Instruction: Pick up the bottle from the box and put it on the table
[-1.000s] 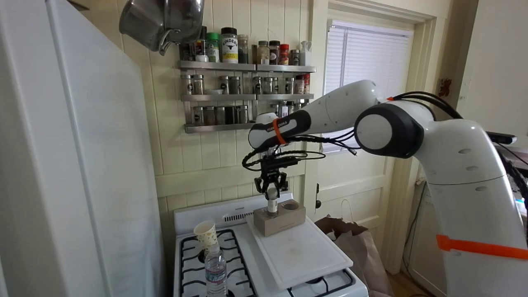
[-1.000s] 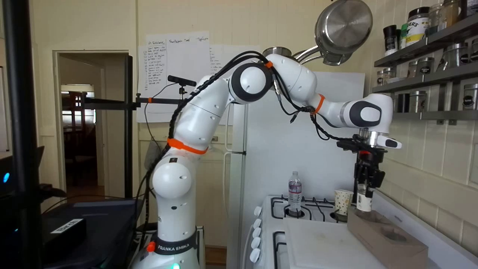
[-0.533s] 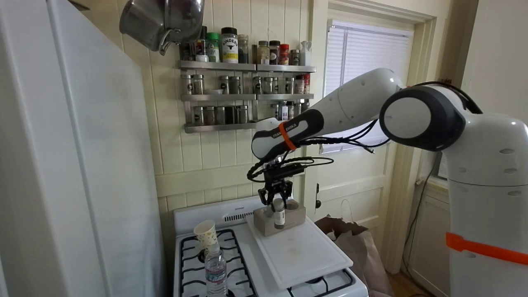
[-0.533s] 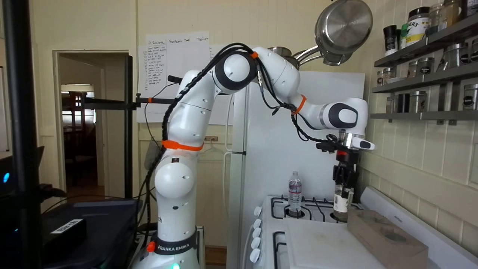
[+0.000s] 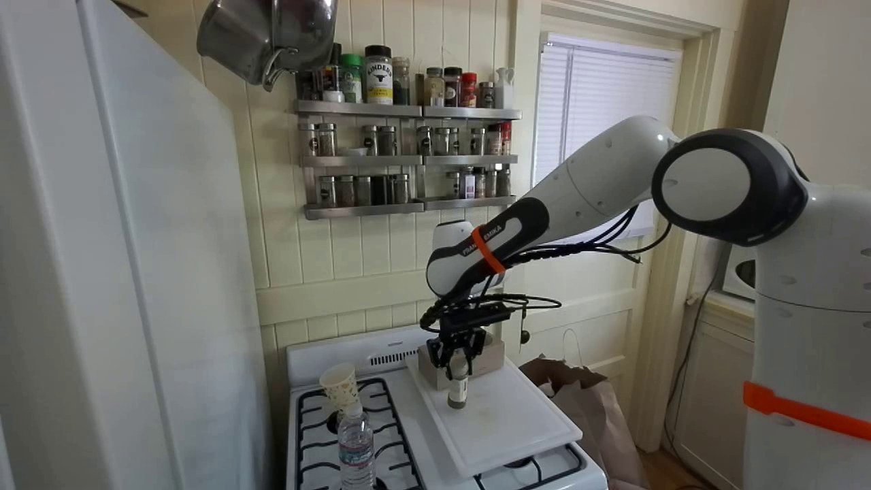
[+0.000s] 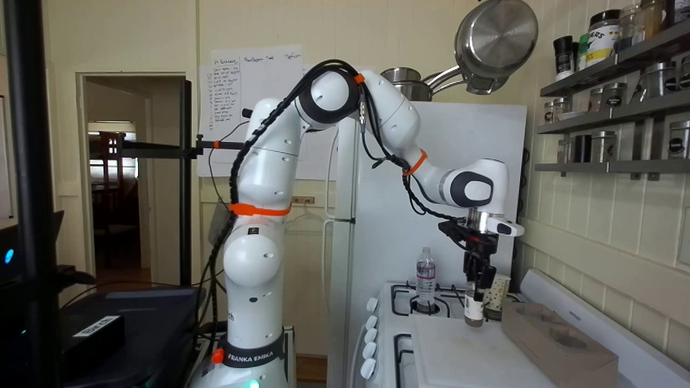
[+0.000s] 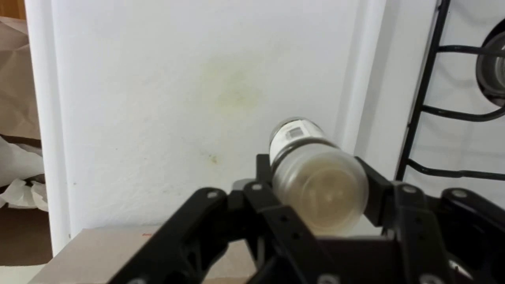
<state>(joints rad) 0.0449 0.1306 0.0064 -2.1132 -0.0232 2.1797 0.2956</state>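
The gripper (image 5: 459, 371) is clamped on one small bottle (image 7: 313, 169), roughly upright over the white table (image 5: 503, 415).
Pale, cloudy top (image 7: 325, 193), white label (image 7: 294, 136); whether it touches down, I can't tell. Near it, one tan box (image 5: 492, 355), partly masked by the gripper; farther out, one patterned cup (image 5: 339, 386), one tall water bottle (image 5: 356, 446), one paper bag (image 5: 597, 415).

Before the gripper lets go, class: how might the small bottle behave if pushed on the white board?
The small bottle could tip, being taller than it is wide. Once over, its round body would probably roll along the white board. It looks smooth at the top, so may be slippery to grip.
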